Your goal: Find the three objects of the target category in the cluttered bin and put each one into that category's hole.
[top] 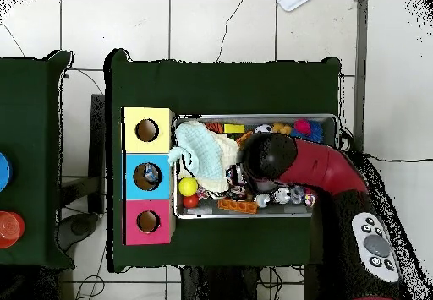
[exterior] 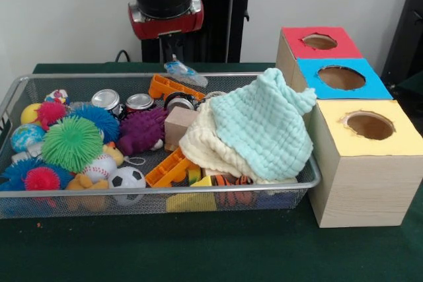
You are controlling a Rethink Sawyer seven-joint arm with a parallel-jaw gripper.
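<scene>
Nearest, along the bin's [exterior: 198,193] front, sit soft spiky balls [exterior: 71,142] and a draped muslin cloth [exterior: 261,127], light and floppy, hiding whatever lies beneath. Farther back, by the far rim, a pale blue crinkly packet [exterior: 185,72] hangs in my jaws. It is probably light and slippery, best pinched across its middle. My jaws are gripping it.

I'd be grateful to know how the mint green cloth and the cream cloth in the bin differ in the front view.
The mint green cloth is bluish green; the cream cloth is pale yellow. The mint green cloth lies on top, humped high, while the cream cloth sits beneath it, only its edge showing toward the toys. The mint green cloth shows more area. Both are crinkly, waffle-textured fabric heaped at the bin's box-side end.
</scene>
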